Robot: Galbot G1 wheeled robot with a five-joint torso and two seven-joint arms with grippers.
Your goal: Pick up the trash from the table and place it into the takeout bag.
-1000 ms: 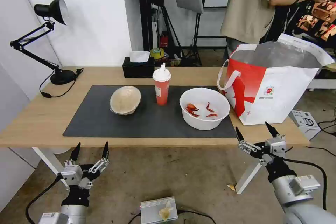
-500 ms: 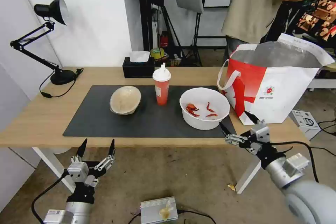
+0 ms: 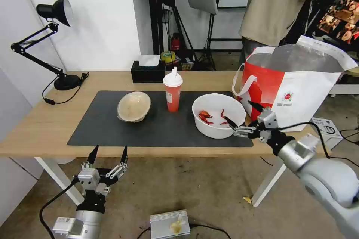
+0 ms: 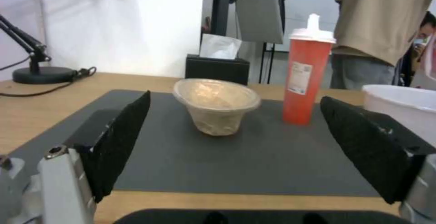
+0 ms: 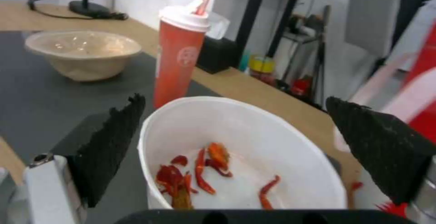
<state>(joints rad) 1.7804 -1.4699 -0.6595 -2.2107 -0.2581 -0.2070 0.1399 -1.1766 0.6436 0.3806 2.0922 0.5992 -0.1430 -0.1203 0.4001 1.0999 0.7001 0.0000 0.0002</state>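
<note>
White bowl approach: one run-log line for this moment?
right gripper: open, at white bowl rim | left gripper: open, in front of table edge | takeout bag: nothing placed yet

White bowl (image 3: 218, 115): round, upright, deep; red crayfish scraps on its bottom; on the mat's right end, just beside the bag.

Red cup (image 3: 172, 95): tall, upright, white lid with straw, small label on its side; on the mat between the two bowls, toward the far edge.

Beige bowl (image 3: 134, 106): paper-like, crinkled, tilted slightly; on the mat left of the cup, apart from it.

Worktop (image 3: 37, 127): long, light wood, white angled legs; dark grey rectangular mat (image 3: 112, 129) across its middle.

Bag (image 3: 295, 93): large red-and-white tote, silver foil lining, white loop handles, small round logo; upright, mouth open, on the worktop's right end.
</note>
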